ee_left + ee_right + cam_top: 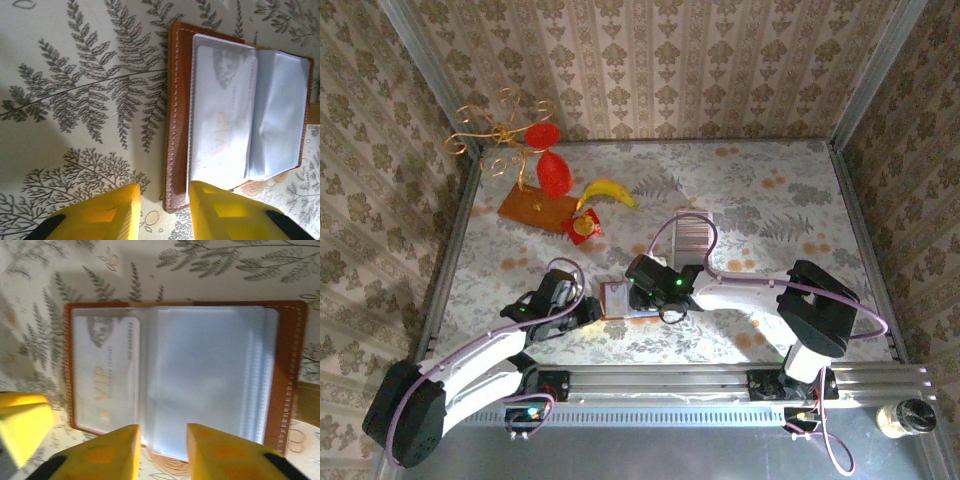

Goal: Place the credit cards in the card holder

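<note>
The card holder was laid open and flat on the fern-printed table cover, near the front edge and between the two arms. Its outer shell was seen to be brown leather, rectangular, with pale stitching run along the border. The inside was made up of soft, glossy, blue-grey plastic sleeves, slightly wrinkled. A VIP card, thin, pale silver-grey and round-cornered with gold lettering, was lodged in the sleeve on one half. The credit cards were spread as a striped, overlapped strip further back on the table, apart from the holder.

The left gripper was held with its blocky yellow fingers parted, and the stitched leather edge was seen in the gap beneath them. Whether that edge was touched could not be told. The right gripper was likewise spread, with the near edge of the plastic sleeves below its gap.

Towards the back left, a flat orange-brown board, a small red square, a curved yellow banana and a curled gold wire ornament were grouped together.
</note>
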Action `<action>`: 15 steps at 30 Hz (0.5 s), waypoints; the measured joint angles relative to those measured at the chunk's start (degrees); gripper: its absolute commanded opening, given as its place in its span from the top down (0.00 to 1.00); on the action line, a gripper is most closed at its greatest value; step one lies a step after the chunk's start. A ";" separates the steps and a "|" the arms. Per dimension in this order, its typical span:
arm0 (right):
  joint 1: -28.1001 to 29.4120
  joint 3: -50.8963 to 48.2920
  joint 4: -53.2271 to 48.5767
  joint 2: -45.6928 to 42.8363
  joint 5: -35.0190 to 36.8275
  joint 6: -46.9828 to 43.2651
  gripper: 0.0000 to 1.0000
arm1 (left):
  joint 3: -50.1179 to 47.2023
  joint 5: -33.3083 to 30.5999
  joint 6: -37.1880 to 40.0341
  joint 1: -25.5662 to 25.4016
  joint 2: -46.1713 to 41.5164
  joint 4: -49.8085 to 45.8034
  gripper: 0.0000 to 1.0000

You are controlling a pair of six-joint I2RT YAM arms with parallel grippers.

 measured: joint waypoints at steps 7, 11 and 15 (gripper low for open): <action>0.00 -0.13 -1.42 3.08 0.57 0.74 0.54 | 1.40 0.37 0.90 0.52 4.87 0.37 0.70; 0.07 0.26 -1.60 3.61 0.63 0.83 0.47 | 2.43 0.87 1.29 0.66 6.99 0.35 0.71; 0.26 0.70 -1.62 3.98 0.76 0.94 0.45 | 2.93 1.01 1.53 0.66 8.26 0.42 0.74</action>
